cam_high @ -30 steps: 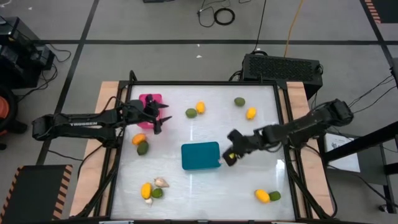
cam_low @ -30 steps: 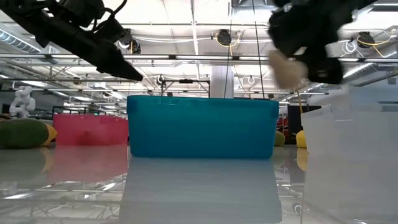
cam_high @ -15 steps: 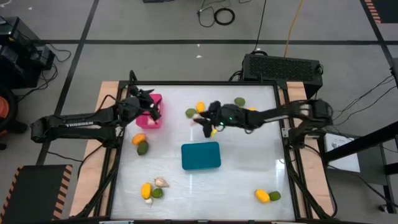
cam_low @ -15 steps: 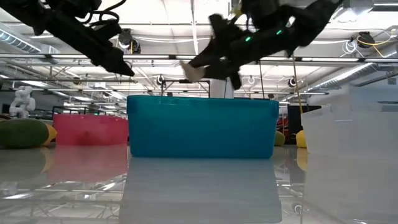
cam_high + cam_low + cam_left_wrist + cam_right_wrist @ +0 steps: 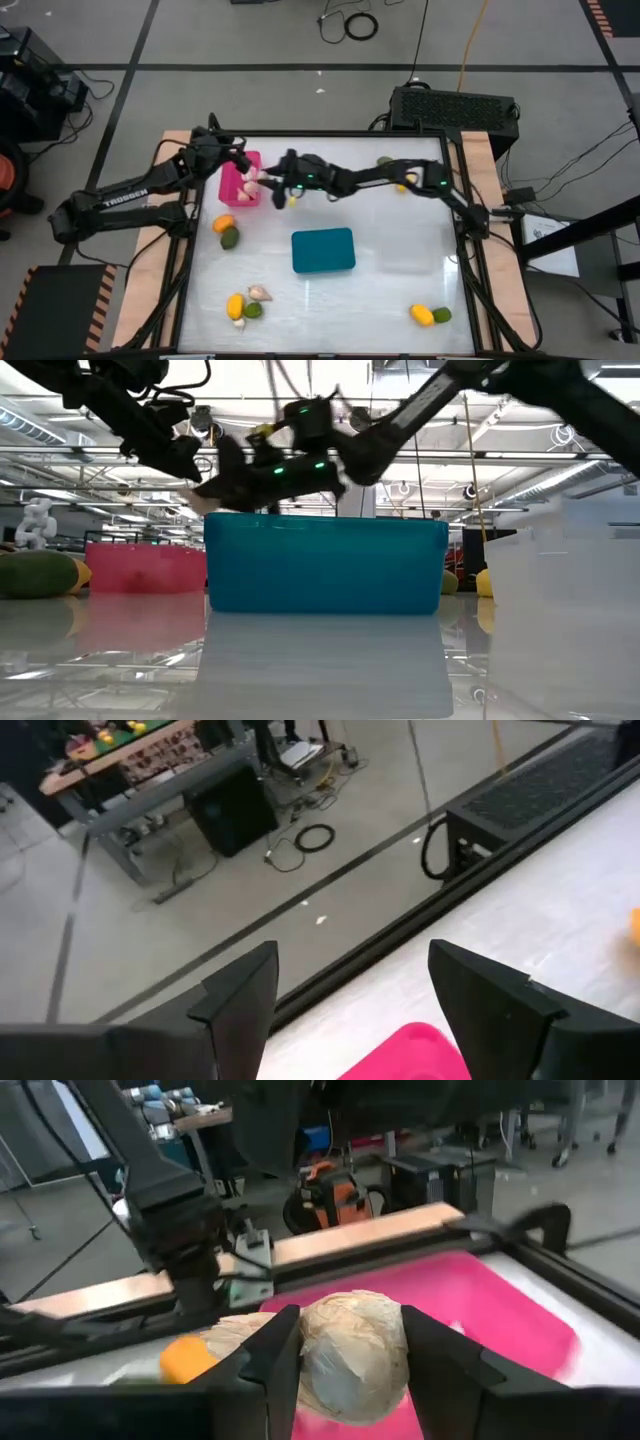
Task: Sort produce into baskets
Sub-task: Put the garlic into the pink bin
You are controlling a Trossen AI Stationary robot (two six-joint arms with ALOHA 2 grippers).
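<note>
My right gripper (image 5: 268,183) reaches far across the table and hangs at the edge of the pink basket (image 5: 240,179), its fingers (image 5: 275,1355) pinching a pale garlic bulb (image 5: 353,1352) over the pink floor. My left gripper (image 5: 240,158) hovers at the basket's far side, fingers (image 5: 240,998) spread wide with nothing between them. The teal basket (image 5: 322,250) sits mid-table, with yellow and green fruits (image 5: 228,231) scattered near the left edge and along the front.
</note>
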